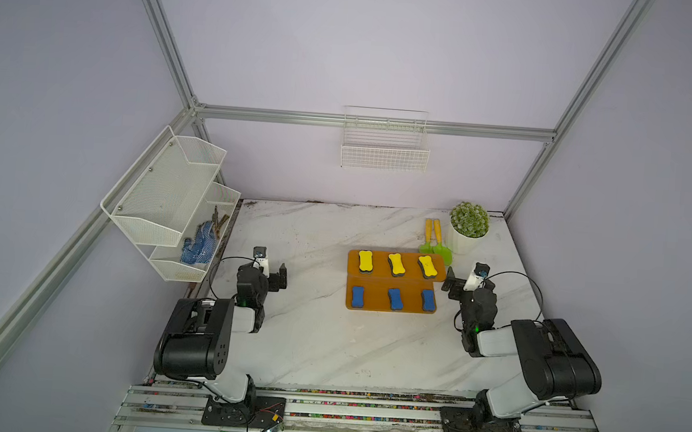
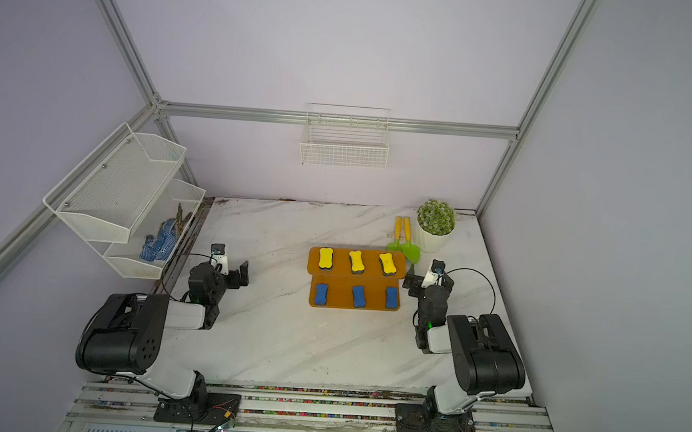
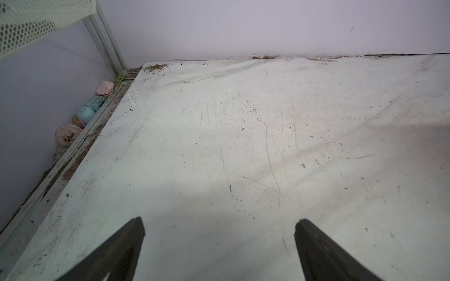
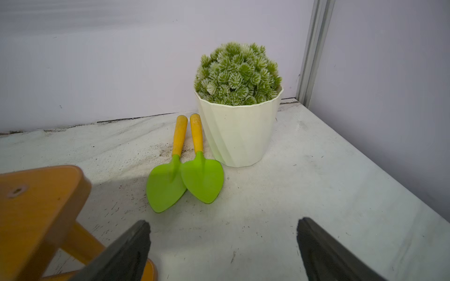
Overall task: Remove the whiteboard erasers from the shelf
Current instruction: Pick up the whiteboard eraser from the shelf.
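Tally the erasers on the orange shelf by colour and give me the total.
Yellow erasers, upper step: 3
Blue erasers, lower step: 3
Total on the shelf: 6

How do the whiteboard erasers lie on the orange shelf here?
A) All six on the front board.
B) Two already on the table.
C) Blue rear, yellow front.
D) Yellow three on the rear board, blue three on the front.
D: a top view shows the yellow erasers on the rear board of the shelf and the blue erasers on its front board.
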